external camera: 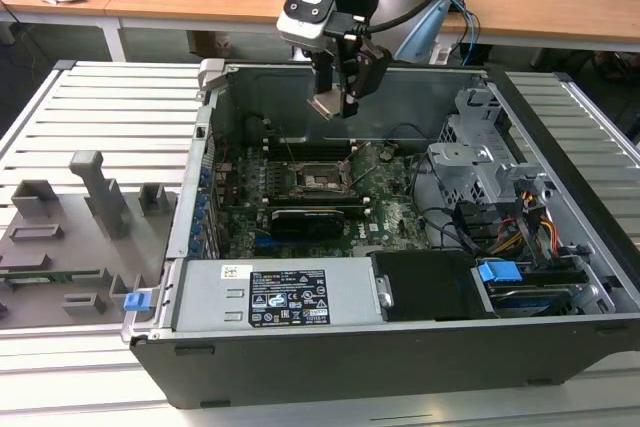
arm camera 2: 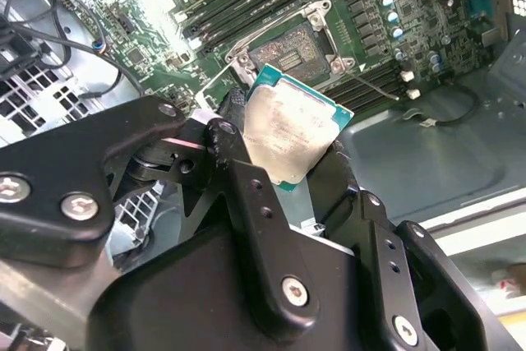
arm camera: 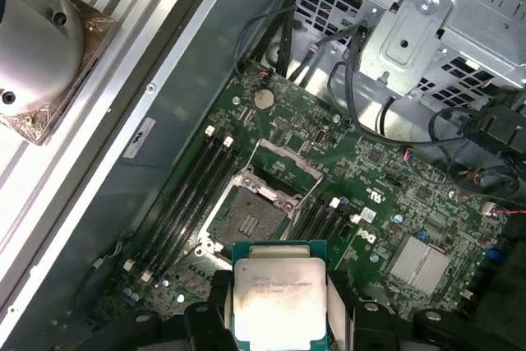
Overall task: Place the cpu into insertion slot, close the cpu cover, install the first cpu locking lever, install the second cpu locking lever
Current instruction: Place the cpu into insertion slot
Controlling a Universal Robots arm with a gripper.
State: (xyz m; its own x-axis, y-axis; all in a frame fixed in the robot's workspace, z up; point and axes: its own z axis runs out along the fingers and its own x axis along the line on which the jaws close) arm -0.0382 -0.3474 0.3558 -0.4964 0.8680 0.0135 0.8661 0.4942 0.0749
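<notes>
Four steps, progress: none is finished, judging by the views; the first is in hand.
Cpu (arm camera: 278, 297): pinched in the end effector (external camera: 335, 99), dull metal top turned toward both wrist cameras, held in the air above the motherboard (external camera: 390, 209) and apart from it.
Insertion slot (arm camera: 246, 215): bare, with its contact field exposed and nothing seated in it. In the exterior view it lies below the cpu, somewhat nearer the front wall of the computer case (external camera: 300, 372).
Cpu cover (arm camera: 289, 159): appears swung up and back from the slot, so it is not closed.
Locking levers: too thin to trace with certainty. Judged not installed, since the cover is up.
End effector: fingers (arm camera 2: 233, 150) are drawn in against two opposite edges of the cpu, the gap no wider than the chip. It touches nothing else.
Remaining: seating the cpu, closing the cover, setting both levers.
Worktop (external camera: 100, 117): carries the open case. Grey fixture blocks (external camera: 95, 192) stand on the exterior view's left, well apart from the work.
</notes>
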